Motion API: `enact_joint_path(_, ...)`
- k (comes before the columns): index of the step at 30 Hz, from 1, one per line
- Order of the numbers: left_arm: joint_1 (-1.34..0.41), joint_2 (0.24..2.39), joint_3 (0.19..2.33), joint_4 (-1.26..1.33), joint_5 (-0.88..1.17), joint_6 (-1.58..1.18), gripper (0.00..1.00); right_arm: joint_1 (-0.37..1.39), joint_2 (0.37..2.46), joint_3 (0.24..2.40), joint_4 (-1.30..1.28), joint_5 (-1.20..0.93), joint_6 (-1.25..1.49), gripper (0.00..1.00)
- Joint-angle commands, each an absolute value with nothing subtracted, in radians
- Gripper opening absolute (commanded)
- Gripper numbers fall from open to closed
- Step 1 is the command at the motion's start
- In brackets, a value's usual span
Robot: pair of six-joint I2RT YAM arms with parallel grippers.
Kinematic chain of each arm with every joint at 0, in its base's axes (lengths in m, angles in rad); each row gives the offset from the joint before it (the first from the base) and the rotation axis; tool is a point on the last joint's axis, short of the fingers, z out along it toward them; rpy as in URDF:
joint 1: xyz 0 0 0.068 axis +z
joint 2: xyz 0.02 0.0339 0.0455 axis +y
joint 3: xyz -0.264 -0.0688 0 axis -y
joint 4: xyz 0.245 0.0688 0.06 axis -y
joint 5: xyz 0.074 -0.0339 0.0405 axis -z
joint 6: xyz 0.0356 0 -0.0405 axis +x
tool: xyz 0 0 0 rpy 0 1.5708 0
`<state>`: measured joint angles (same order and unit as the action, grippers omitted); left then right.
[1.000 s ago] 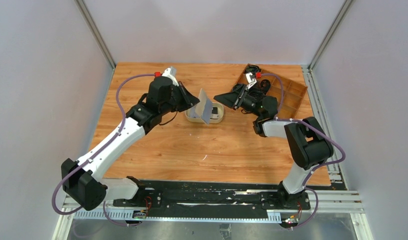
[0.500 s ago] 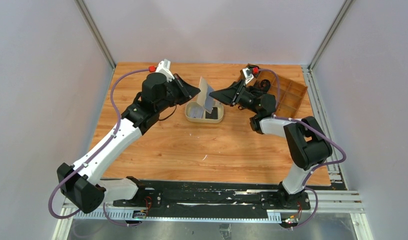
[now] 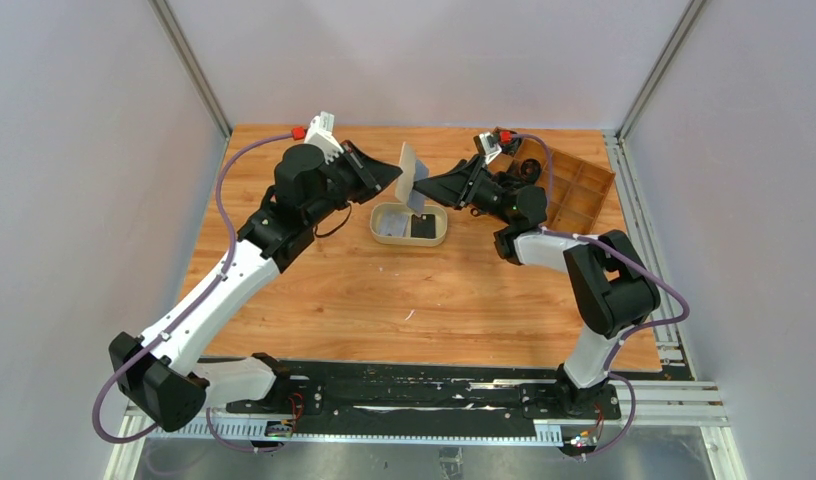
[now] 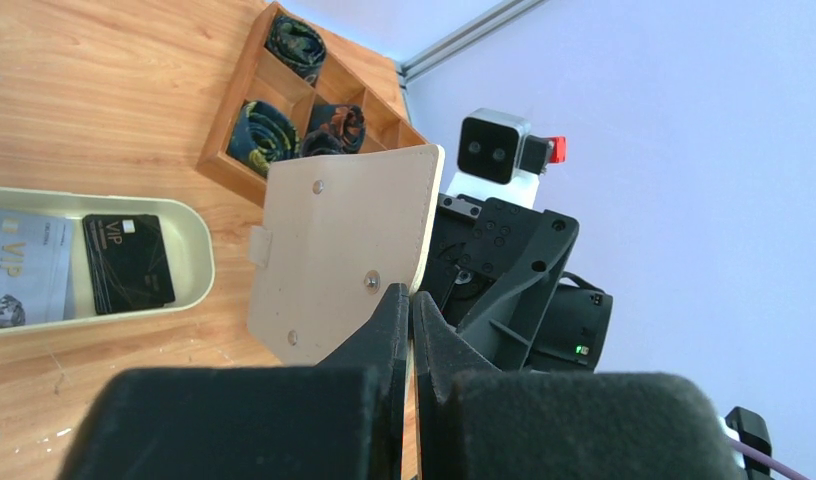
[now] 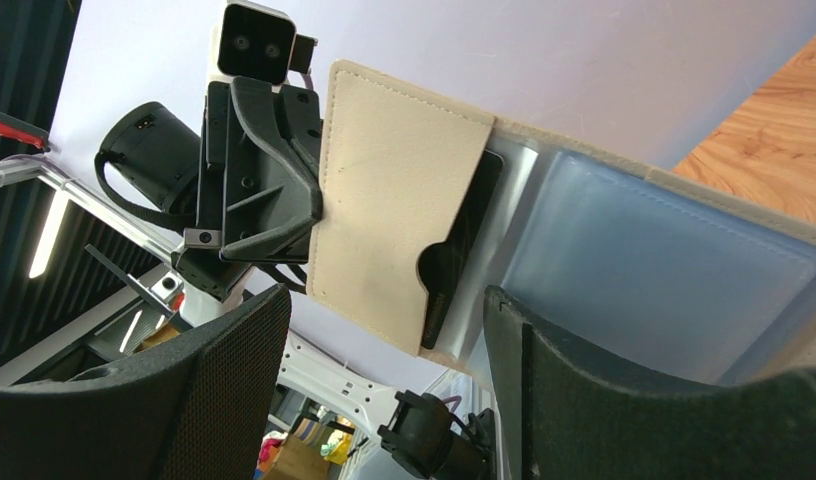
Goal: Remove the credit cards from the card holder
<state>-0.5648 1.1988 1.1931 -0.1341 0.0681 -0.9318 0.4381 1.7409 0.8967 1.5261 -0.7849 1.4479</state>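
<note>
A second ago the right gripper [image 3: 431, 189] already hung close to one side of the card holder [image 3: 412, 172], and it has now edged in until its fingertips sit just beside the raised leaf. Meanwhile the left gripper [image 3: 392, 178] has carried the holder up and farther from the oval dish [image 3: 409, 242] beneath it. The left gripper's jaws are pressed fully together on the holder's upper edge, and the wallet hangs below its fingertips. The right gripper's jaws stand wide apart with nothing in them. Ahead of its fingers [image 5: 214, 380] the holder's inner face fills the gap. A beige pocket [image 5: 394, 240] lies toward its left finger and a pale blue window [image 5: 664, 285] toward its right. A dark card [image 5: 481, 205] shows behind the pocket, still lodged there; whether anything sits behind the window I cannot tell. A black card [image 3: 421, 227] and a pale card [image 3: 391, 226] lie in the dish below both tools, so I judge the job partly done. The right gripper looks lined up to pinch the lodged card but must close in further.
</note>
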Motion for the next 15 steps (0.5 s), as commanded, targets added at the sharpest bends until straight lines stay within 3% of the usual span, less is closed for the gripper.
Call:
enact_joint_path(1, -0.563, 1.166, 1.227, -0.083, 0.079, -0.937, 0.00, 0.449, 1.749, 0.903, 1.596, -0.778, 1.444, 0.74)
enact_joint_path(15, -0.563, 1.171, 1.209, -0.063, 0.088, -0.946, 0.00, 0.466, 1.737, 0.965, 1.597, -0.802, 1.459, 0.74)
